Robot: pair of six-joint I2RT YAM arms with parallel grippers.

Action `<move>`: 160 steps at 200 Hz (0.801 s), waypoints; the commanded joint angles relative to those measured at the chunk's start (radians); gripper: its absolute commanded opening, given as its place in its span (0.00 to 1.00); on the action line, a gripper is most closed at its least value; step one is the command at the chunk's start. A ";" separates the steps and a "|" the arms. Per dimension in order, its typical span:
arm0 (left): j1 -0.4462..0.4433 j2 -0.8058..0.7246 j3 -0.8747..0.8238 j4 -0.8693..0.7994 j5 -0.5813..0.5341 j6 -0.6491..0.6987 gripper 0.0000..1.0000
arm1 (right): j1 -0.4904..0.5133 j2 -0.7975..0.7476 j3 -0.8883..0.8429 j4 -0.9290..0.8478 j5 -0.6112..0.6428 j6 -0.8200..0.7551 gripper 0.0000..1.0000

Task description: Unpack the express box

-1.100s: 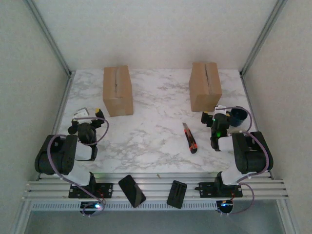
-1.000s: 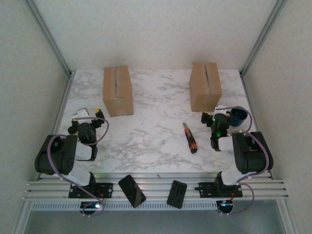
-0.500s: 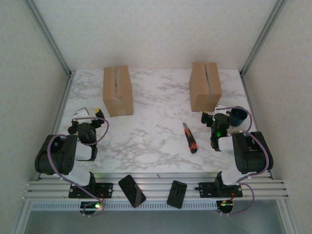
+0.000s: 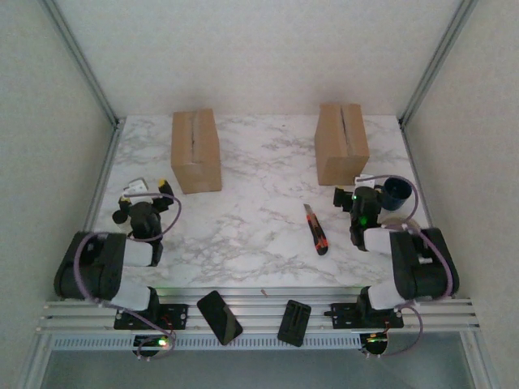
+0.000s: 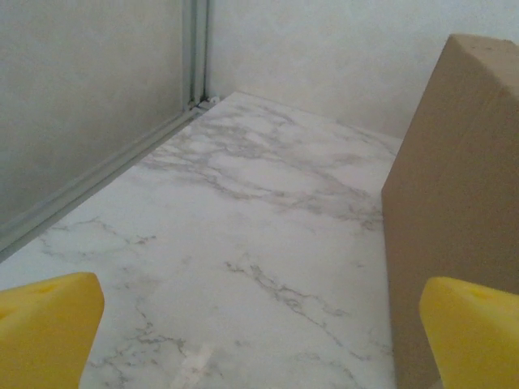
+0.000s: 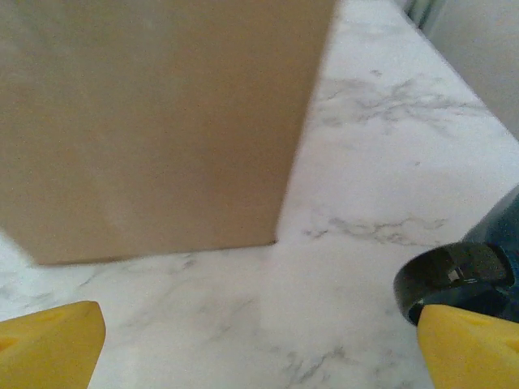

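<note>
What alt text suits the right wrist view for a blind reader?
A brown cardboard box stands on a white marble table, close ahead of the open right gripper. Its yellow fingertips sit wide apart at the bottom corners, a dark blue cup beside the right one.

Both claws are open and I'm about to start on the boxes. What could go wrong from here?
1. The dark blue cup sits right beside the right claw; a swing of that arm could knock it over.
2. The utility knife lies flat on the table; a pinch may slip, and I cannot tell whether the blade is out.
3. The left box and right box stand loose; cutting pressure might shove them.
</note>
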 commanded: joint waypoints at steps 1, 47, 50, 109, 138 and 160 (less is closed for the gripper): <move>-0.018 -0.226 0.234 -0.468 -0.153 -0.106 1.00 | 0.041 -0.213 0.320 -0.556 -0.031 0.037 0.99; -0.019 -0.204 0.696 -1.177 -0.043 -0.333 1.00 | 0.263 -0.107 0.841 -1.090 -0.133 0.238 0.99; -0.019 -0.197 0.709 -1.191 -0.018 -0.339 1.00 | 0.278 -0.092 0.856 -1.097 -0.152 0.250 0.99; -0.019 -0.081 0.773 -1.190 0.273 -0.357 1.00 | 0.488 0.313 1.186 -1.024 -0.399 0.365 0.99; -0.019 0.009 0.807 -1.133 0.363 -0.301 1.00 | 0.514 0.539 1.368 -0.963 -0.483 0.401 0.99; -0.019 0.080 0.834 -1.087 0.422 -0.276 1.00 | 0.520 0.684 1.481 -0.904 -0.511 0.449 0.99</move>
